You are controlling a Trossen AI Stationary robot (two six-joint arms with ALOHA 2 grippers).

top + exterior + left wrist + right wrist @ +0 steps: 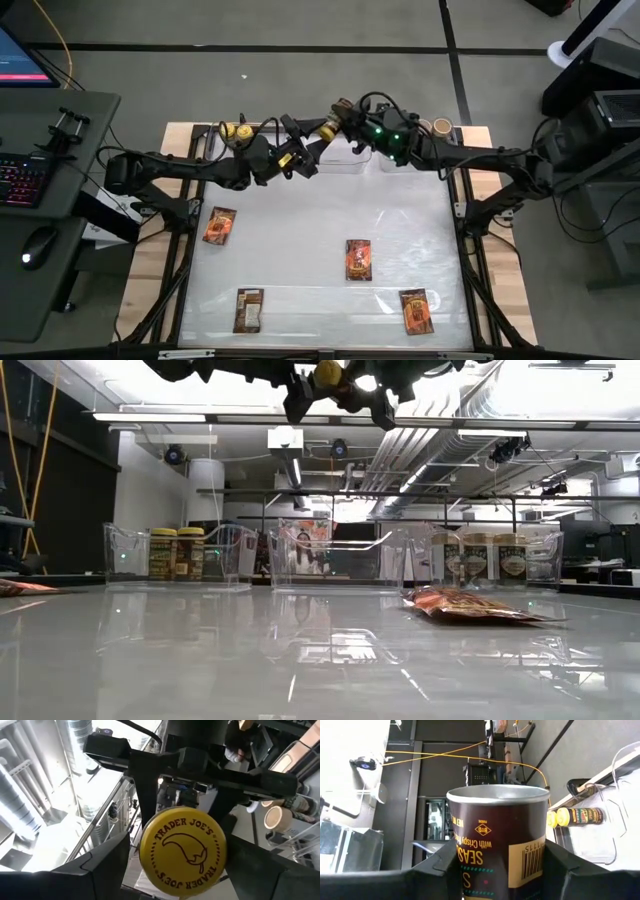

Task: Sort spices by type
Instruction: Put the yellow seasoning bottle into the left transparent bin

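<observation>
Right pincer: held high above the far middle of the tabletop, upper centre of the high view. It is clamped on a yellow-lidded jar, whose dark printed body and barcode are seen between the two dark fingers in the right wrist view. In the high view the jar is seen tilted, lid toward the left arm.

Left pincer: just left of the jar, upper centre of the high view, also raised. The jar's yellow lid is seen face-on close in front of it in the left wrist view, flanked by the dark fingers. The fingers do not yet press the lid.

In the low view both pincers and the jar are seen at the top edge, well above the surface.

Three clear bins are lined along the far edge. Left bin: two yellow-lidded jars. Middle bin: contents cannot be made out. Right bin: three tan-lidded jars.

Four packets are laid flat on the tabletop: one at left centre, one at centre, one at lower left, one at lower right. All are well apart from one another.
</observation>
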